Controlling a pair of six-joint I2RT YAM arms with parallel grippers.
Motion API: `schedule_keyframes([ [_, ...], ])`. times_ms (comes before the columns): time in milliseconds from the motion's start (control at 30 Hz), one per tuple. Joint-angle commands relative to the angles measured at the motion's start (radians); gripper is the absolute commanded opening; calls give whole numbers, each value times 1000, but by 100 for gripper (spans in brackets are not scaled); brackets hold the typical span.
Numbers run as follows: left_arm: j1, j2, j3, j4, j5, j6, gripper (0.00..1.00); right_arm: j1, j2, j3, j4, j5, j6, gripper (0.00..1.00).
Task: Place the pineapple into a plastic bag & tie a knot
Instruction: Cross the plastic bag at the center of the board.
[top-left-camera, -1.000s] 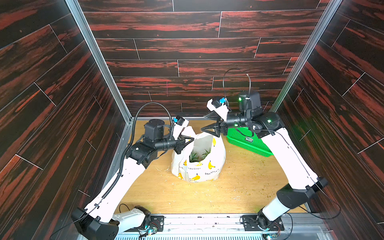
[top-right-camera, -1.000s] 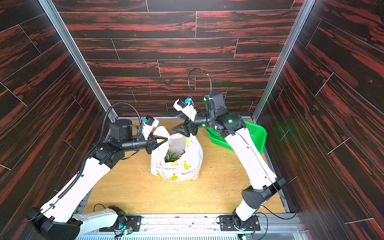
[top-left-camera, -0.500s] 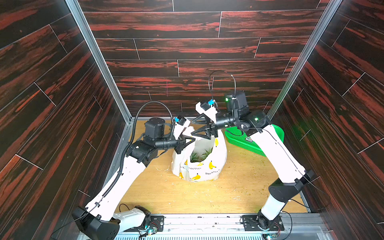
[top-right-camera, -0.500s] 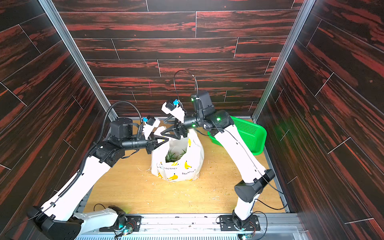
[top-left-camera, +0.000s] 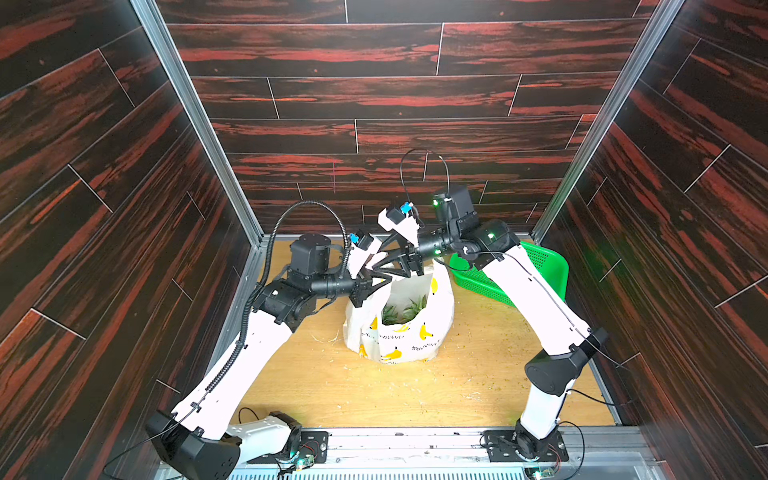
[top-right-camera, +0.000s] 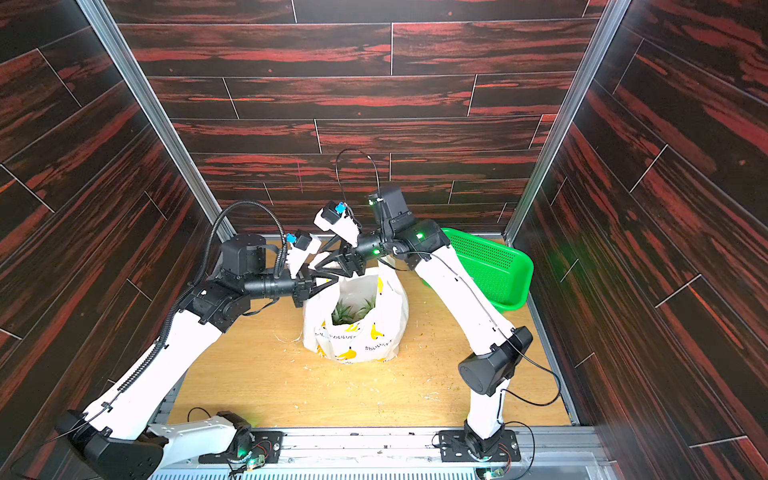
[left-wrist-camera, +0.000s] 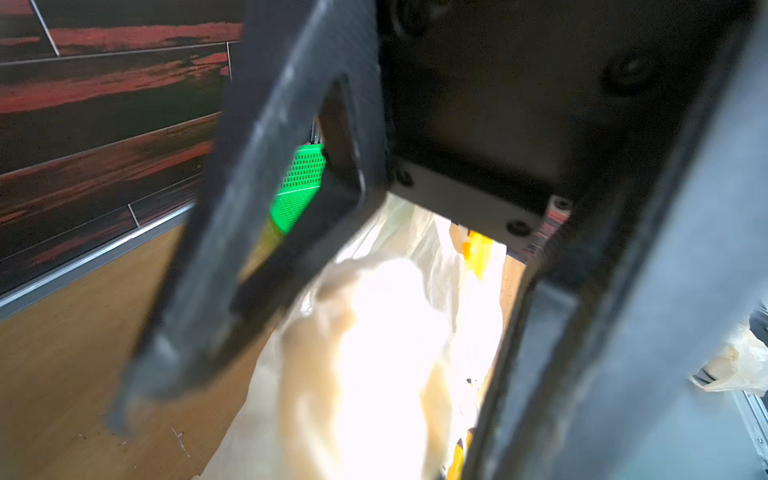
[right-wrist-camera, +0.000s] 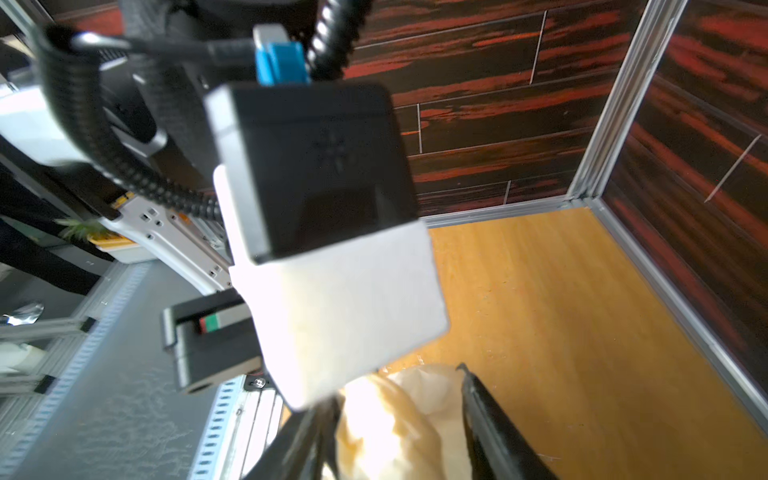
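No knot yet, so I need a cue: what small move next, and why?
Probably close the right gripper: its jaws stand apart with a fold of the bag between them, while the left gripper is shut on bag plastic. The pineapple is inside, so tying needs both grips.

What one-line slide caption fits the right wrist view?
Right tool, jaws apart, straddles a fold of the plastic bag above the wooden table, the other arm's camera looming close.
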Motion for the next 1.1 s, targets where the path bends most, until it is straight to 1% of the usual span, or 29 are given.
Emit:
schedule_keyframes([
  [0,-3,1,25,-11,5,15,0,8,11,23,-10,-53,9,46],
  [67,-3,3,25,-9,3,15,0,8,12,23,-12,-60,8,39],
  [133,-3,3,28,-6,3,14,0,8,16,23,-18,-65,7,28],
  [200,-3,3,29,-3,1,12,0,8,18,23,-22,-65,6,14],
  [267,-3,4,32,-3,-4,9,0,9,21,24,-24,-65,6,3],
  [300,-3,4,33,-4,-5,8,0,8,22,25,-24,-67,6,0],
  [467,-3,5,34,-12,-37,2,0,7,14,28,-19,-57,4,0],
  [500,-3,4,34,-17,-50,-2,4,7,11,27,-16,-48,4,0],
  [567,-3,-5,28,-25,-73,3,27,8,2,22,-3,-22,7,0],
  [667,-3,-51,-12,-7,-96,20,59,7,-7,16,16,18,16,0],
  [733,-2,-94,-43,7,-112,30,66,8,-10,14,27,47,21,0],
  [767,-2,-116,-56,5,-127,38,73,7,-14,9,38,59,26,0],
  [867,-2,-182,-81,-28,-182,74,75,6,-33,-21,86,98,47,0],
  [967,-3,-249,-83,-68,-236,99,75,6,-35,-28,99,115,58,0],
  [1067,-11,-294,-72,-79,-222,70,75,6,-32,-24,99,117,73,0],
])
